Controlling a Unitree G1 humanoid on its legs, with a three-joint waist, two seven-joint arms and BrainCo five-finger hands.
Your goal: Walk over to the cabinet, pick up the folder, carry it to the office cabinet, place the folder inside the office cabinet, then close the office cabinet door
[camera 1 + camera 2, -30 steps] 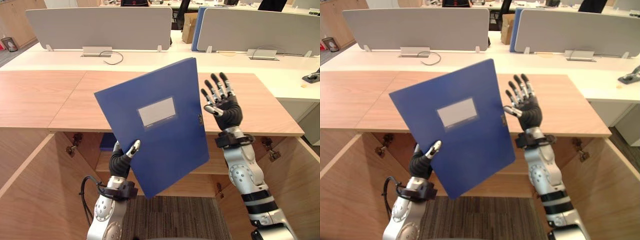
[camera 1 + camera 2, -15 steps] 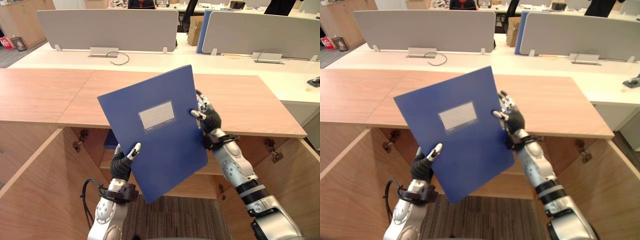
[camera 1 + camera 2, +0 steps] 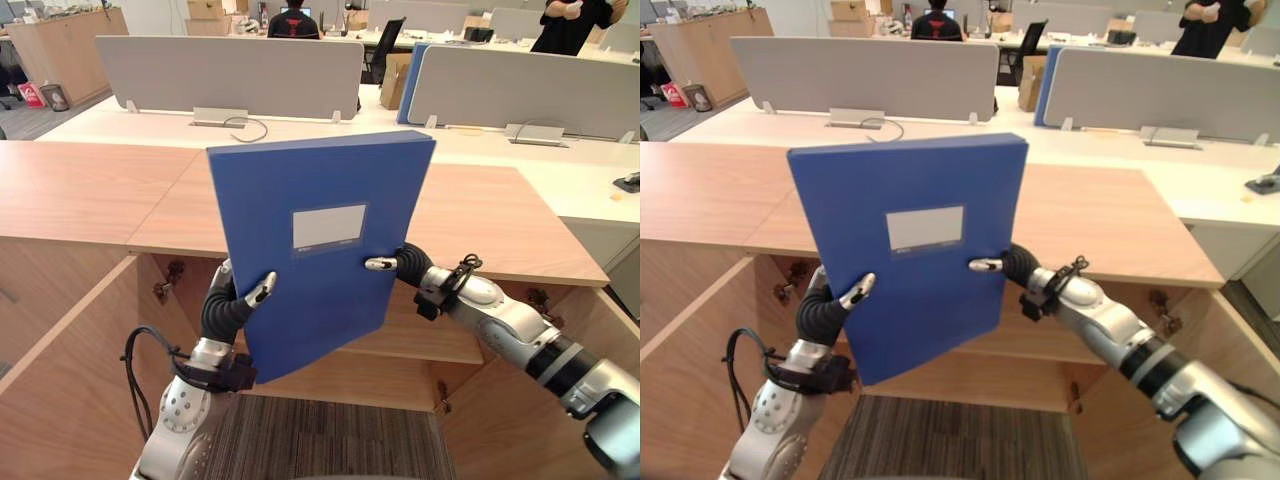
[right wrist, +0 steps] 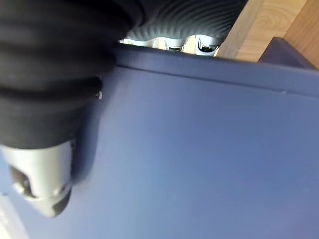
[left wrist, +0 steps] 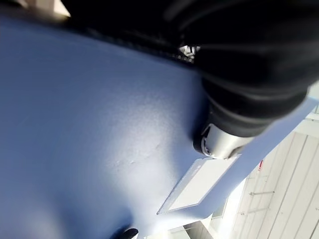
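Note:
A blue folder [image 3: 320, 250] with a pale label stands nearly upright in the air before the open wooden cabinet [image 3: 100, 190]. My left hand [image 3: 225, 310] grips its lower left edge, thumb on the front face and fingers behind. At the right edge my right hand [image 3: 405, 265] is starting to close around it, thumb on the front and fingers hidden behind. Up close, the left wrist view shows the thumb [image 5: 219, 142] pressed on the blue cover [image 5: 89, 124]. The right wrist view shows that hand's thumb [image 4: 42, 174] on the folder [image 4: 199, 159].
The cabinet's two doors [image 3: 70, 380] [image 3: 520, 410] swing open towards me, with a shelf [image 3: 440, 345] inside. Behind the cabinet stand white desks with grey screens [image 3: 230, 75]. People [image 3: 575, 25] are at the far back. Carpet [image 3: 330, 440] lies below.
My right hand, open beside the folder one second ago, has moved to its right edge. The folder has turned from tilted to nearly upright. The camera has tipped up a little.

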